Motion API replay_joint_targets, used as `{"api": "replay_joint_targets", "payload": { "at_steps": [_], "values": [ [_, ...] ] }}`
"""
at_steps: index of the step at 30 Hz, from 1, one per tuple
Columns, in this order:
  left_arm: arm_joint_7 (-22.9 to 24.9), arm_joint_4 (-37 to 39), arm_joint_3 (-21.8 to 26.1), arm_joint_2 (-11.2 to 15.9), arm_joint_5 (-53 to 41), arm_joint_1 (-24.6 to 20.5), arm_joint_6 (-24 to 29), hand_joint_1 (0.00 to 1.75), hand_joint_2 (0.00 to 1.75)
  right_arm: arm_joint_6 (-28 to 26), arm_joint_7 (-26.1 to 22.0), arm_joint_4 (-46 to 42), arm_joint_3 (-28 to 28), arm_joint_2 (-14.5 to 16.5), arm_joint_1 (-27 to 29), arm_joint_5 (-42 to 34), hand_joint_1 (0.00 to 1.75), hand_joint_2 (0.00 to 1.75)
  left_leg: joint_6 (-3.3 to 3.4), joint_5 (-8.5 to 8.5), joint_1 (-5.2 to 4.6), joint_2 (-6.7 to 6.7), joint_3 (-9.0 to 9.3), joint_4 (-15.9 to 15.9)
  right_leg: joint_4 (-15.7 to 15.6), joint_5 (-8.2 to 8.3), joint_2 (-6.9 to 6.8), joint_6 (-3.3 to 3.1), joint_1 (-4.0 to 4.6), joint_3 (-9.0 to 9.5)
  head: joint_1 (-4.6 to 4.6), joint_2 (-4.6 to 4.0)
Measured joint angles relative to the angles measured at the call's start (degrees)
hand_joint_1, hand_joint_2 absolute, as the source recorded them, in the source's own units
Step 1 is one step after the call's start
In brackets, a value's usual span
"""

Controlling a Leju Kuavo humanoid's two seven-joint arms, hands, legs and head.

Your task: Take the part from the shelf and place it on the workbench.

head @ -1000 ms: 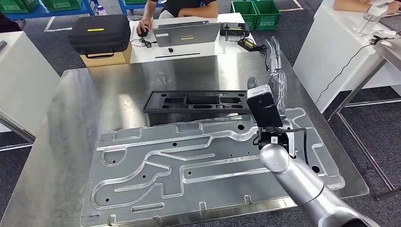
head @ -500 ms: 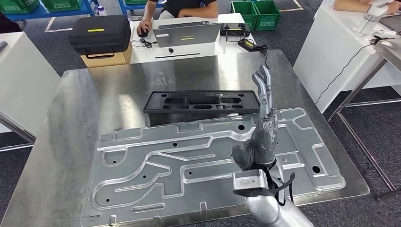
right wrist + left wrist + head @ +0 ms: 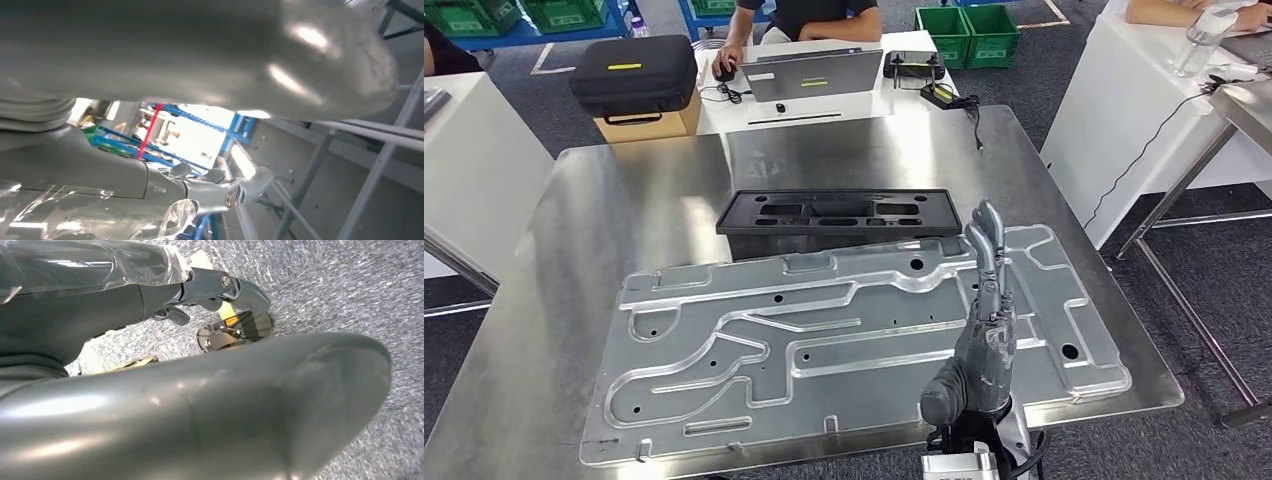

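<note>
Part (image 3: 834, 217): black moulded tray, flat on the steel workbench (image 3: 614, 190), just behind the grooved aluminium plate (image 3: 824, 340).
Right hand (image 3: 981, 330): upright over the plate, fingers extended, holding nothing.
Left hand (image 3: 150, 405): state cannot be told.

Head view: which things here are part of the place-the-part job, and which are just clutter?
Job:
- black part
- metal workbench
- right robot hand, empty, fingers extended

Just lying about:
- grooved aluminium plate
- laptop
- black case
- green crates
</note>
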Motion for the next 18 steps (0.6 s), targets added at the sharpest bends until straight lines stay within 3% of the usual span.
{"api": "replay_joint_targets", "payload": {
  "at_steps": [2,4,6,7,9,13,14,15,16,18],
  "values": [
    [-0.27,0.00,0.00,0.00,0.09,0.09,-0.04,0.00,0.00,0.00,0.25,-0.01,0.14,0.34,0.41,0.65,0.00,0.00,-0.54,-1.02,0.37,0.10,-0.81,1.06,0.05,0.34,-0.04,-1.38,0.17,-0.78,-0.12,0.00],
    [-0.49,0.00,0.00,-0.01,0.26,0.14,-0.11,0.00,0.00,0.00,0.27,0.00,0.31,0.69,0.78,1.42,0.00,0.00,-0.51,-5.41,0.33,0.21,-2.82,6.41,0.00,1.09,-0.23,-2.39,0.36,-1.61,-0.20,0.00],
    [-0.57,0.00,0.00,-0.03,0.41,0.16,-0.20,0.00,0.00,0.00,0.24,0.08,0.56,1.01,1.26,1.99,0.00,0.00,-0.30,-10.37,-0.08,0.22,-5.41,14.70,0.02,1.73,-0.61,-2.93,0.91,-2.50,-0.27,0.00],
    [-0.59,0.00,0.00,-0.04,0.45,0.18,-0.22,0.00,0.00,0.00,0.22,0.14,0.69,1.14,1.51,2.12,0.00,0.00,-0.08,-11.65,-0.34,0.22,-5.99,17.50,0.04,2.05,-0.77,-3.08,1.29,-2.94,-0.28,0.00],
    [-0.59,0.00,0.00,-0.05,0.48,0.22,-0.23,0.00,0.00,0.00,0.20,0.20,0.86,1.28,1.78,2.25,0.00,0.00,0.31,-12.28,-0.68,0.21,-5.98,19.42,0.05,2.43,-0.91,-3.20,1.81,-3.47,-0.29,0.00],
    [-0.59,0.00,0.00,-0.04,0.48,0.23,-0.22,0.00,0.00,0.00,0.20,0.21,0.88,1.30,1.84,2.26,0.00,0.00,0.51,-12.07,-0.83,0.22,-5.56,19.04,0.05,2.53,-0.91,-3.19,1.94,-3.60,-0.29,0.00],
    [-0.59,0.00,0.00,-0.04,0.49,0.24,-0.22,0.00,0.00,0.00,0.20,0.21,0.90,1.32,1.90,2.19,0.00,0.00,0.91,-11.47,-1.05,0.22,-4.45,17.51,0.05,2.66,-0.92,-3.21,2.10,-3.75,-0.29,0.00],
    [-0.59,0.00,0.00,-0.04,0.51,0.26,-0.21,0.00,0.00,0.00,0.20,0.21,0.93,1.35,1.97,1.94,0.00,0.00,1.51,-10.54,-1.39,0.22,-2.67,14.93,0.06,2.86,-0.93,-3.24,2.32,-3.95,-0.29,0.00],
    [-0.61,0.00,0.01,-0.02,0.56,0.31,-0.17,0.00,0.00,0.00,0.20,0.20,1.02,1.40,2.05,1.14,0.00,0.00,2.49,-9.16,-2.09,0.29,0.31,10.34,-0.01,3.29,-0.99,-3.19,2.54,-4.19,-0.26,0.00],
    [-0.65,0.00,0.02,0.01,0.73,0.49,-0.13,0.00,0.00,0.00,0.03,0.21,1.28,1.48,2.19,-0.97,0.00,0.00,4.06,-6.39,-3.19,0.48,4.90,2.10,-0.32,4.51,-1.07,-2.56,2.78,-4.74,-0.21,0.00]
  ]
}}
